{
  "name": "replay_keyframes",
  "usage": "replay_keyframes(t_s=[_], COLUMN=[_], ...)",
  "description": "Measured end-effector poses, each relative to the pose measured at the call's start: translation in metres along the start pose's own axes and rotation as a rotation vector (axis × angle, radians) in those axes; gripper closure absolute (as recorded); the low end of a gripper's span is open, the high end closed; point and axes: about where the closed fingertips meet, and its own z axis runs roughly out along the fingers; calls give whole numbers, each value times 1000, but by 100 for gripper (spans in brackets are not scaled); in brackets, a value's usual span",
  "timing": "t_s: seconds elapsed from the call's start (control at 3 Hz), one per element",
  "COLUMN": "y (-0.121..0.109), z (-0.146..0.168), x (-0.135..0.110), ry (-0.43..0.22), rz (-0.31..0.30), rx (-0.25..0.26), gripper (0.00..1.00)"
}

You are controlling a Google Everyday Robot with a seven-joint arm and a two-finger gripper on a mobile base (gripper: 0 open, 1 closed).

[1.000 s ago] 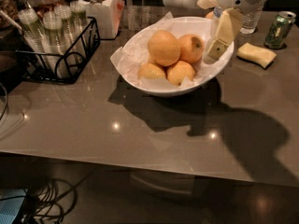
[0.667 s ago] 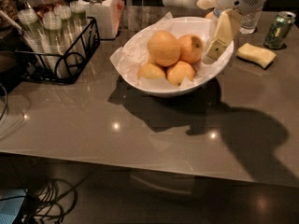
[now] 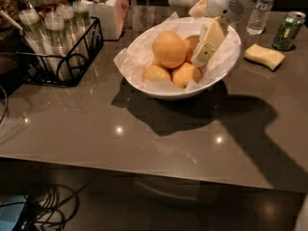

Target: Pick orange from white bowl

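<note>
The orange (image 3: pixel 169 48) lies in the white bowl (image 3: pixel 192 91), a little to the 11 o'clock side of the bowl's middle, and it rests on top of the other fruit. Two smaller yellowish fruits (image 3: pixel 156 73) lie against it at 6 o'clock. One deeper-orange fruit (image 3: pixel 192 42) is at its 2 o'clock, partly hidden. Crinkled white paper (image 3: pixel 129 61) lines the bowl and stands out over the rim.

The gripper (image 3: pixel 202 57) hangs down into the bowl at 3 o'clock from the orange, just beside the deeper-orange fruit. It does not hold the orange. The gripper is open.

Around the bowl, a black wire basket (image 3: pixel 72 64) with lidded clear cups (image 3: pixel 57 28) stands at 9 o'clock. A white jar (image 3: pixel 101 8) is at 10 o'clock. A yellow sponge (image 3: pixel 263 57) lies at 3 o'clock, with a green can (image 3: pixel 288 30) and a clear water bottle (image 3: pixel 260 16) at 2 o'clock. All of these are apart from the bowl.

The surface (image 3: pixel 144 134) is grey-brown and glossy; it shows small light reflections and a dark shadow under the bowl and the arm. The room is dim. Dark cables (image 3: pixel 53 208) lie on the floor at 7 o'clock.
</note>
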Motion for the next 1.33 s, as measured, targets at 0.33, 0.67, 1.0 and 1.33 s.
replay_keyframes(t_s=[0.33, 0.67, 1.0, 1.33], y=[-12, -19, -23, -25], z=[33, 53, 57, 73], x=[-10, -6, -9, -20], ry=[-17, -25, -33, -87], rz=[-13, 5, 4, -17], rx=[-78, -118, -107, -137], gripper=[0, 0, 0, 0])
